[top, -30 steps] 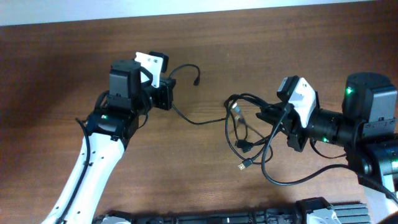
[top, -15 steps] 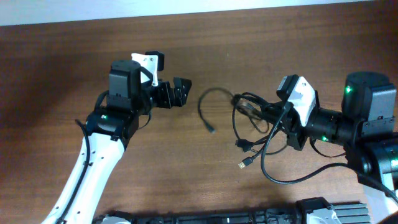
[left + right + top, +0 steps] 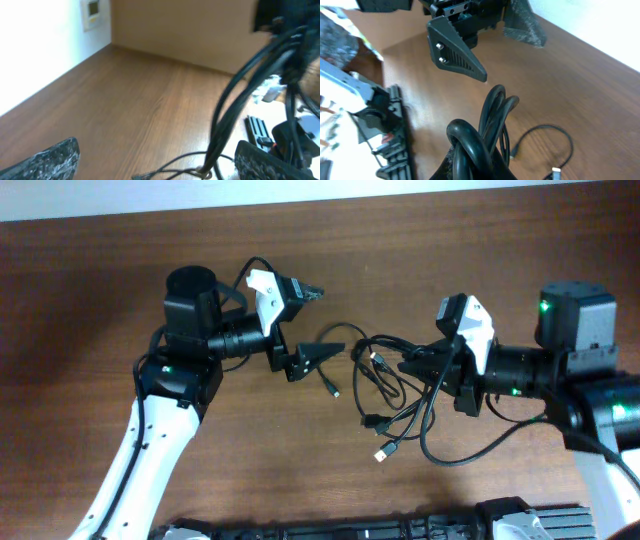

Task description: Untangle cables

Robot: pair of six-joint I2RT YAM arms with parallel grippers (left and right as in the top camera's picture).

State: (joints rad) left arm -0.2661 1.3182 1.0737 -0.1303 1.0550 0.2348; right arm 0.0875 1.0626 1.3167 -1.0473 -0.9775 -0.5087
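1. Now the cables (image 3: pixel 385 380) are hanging bunched just right of the table's middle, with 1 loose strand (image 3: pixel 335 340) arching left and its plug (image 3: pixel 334 391) resting on the wood.
2. A second ago that strand was being stretched leftward. It has been let go and is curling back toward the bunch, so I judge that little separation is being kept.
3. The right gripper (image 3: pixel 420 368) is pinching the bunch's right side. The left gripper (image 3: pixel 330 322), turned and spread wide, is hovering beside the strand, holding nothing.
4. Bare table (image 3: pixel 120 260) is showing far and left, giving pulling room, while black gear (image 3: pixel 350 530) is lining the near edge.
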